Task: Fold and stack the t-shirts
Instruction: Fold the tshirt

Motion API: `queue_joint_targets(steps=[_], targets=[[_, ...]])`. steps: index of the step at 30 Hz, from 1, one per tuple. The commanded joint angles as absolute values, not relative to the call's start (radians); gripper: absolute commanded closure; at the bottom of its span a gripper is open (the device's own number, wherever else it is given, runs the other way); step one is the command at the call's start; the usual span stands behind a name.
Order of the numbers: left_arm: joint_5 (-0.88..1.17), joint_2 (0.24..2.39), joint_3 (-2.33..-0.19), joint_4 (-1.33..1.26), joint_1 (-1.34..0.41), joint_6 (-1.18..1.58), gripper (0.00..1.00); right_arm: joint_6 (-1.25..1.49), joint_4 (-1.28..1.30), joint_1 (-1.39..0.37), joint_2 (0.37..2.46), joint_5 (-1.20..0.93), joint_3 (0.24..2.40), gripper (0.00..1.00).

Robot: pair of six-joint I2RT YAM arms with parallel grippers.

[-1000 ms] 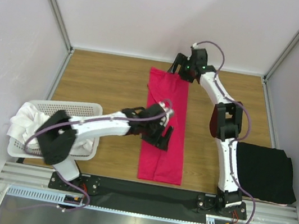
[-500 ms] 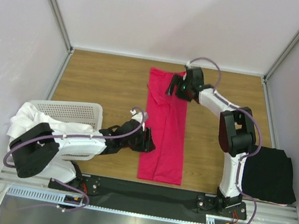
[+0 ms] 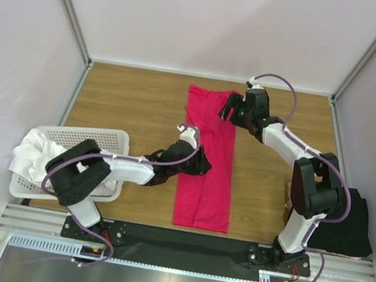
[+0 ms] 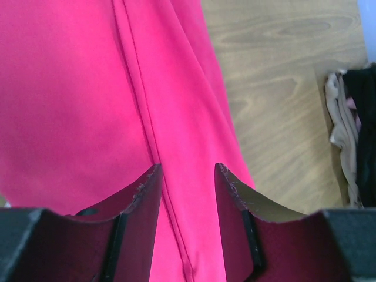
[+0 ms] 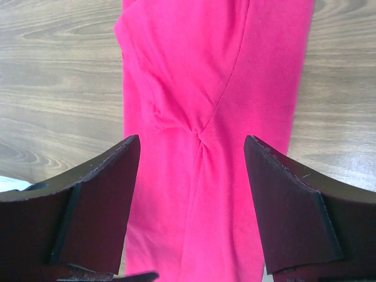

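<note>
Desk [image 3: 136, 104] carries the crimson-pink t-shirt [image 3: 203, 186], folded into a long strip at centre; black t-shirt [image 3: 353, 226] at the right edge near my right base; white t-shirts [image 3: 29, 151] in the basket [image 3: 95, 137] at left; my left gripper [image 4: 187, 168] narrowly spread over the strip's middle; right gripper [image 5: 192, 140] spread wide above its far end; neither pinching fabric.

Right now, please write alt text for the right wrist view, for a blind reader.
A pink shirt lies folded lengthwise on a wooden table, with a twisted crease near its middle. The open right claw frames the crease.
</note>
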State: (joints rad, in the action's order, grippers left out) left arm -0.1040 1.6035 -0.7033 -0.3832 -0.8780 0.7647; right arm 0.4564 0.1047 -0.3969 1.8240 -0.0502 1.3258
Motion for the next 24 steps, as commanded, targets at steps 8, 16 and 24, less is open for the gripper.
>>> queue_joint_targets(steps=[8,16,24], targets=[[-0.013,1.747,-0.824,-0.540,-0.746,0.692,0.54,0.440,0.077,-0.358,1.657,-0.026,1.229,0.23],[0.049,1.876,-0.914,-0.563,-0.713,0.666,0.55,0.468,0.014,-0.341,1.497,-0.002,1.049,0.24],[0.045,1.940,-0.980,-0.543,-0.706,0.664,0.56,0.479,0.018,-0.334,1.434,0.026,0.986,0.24]])
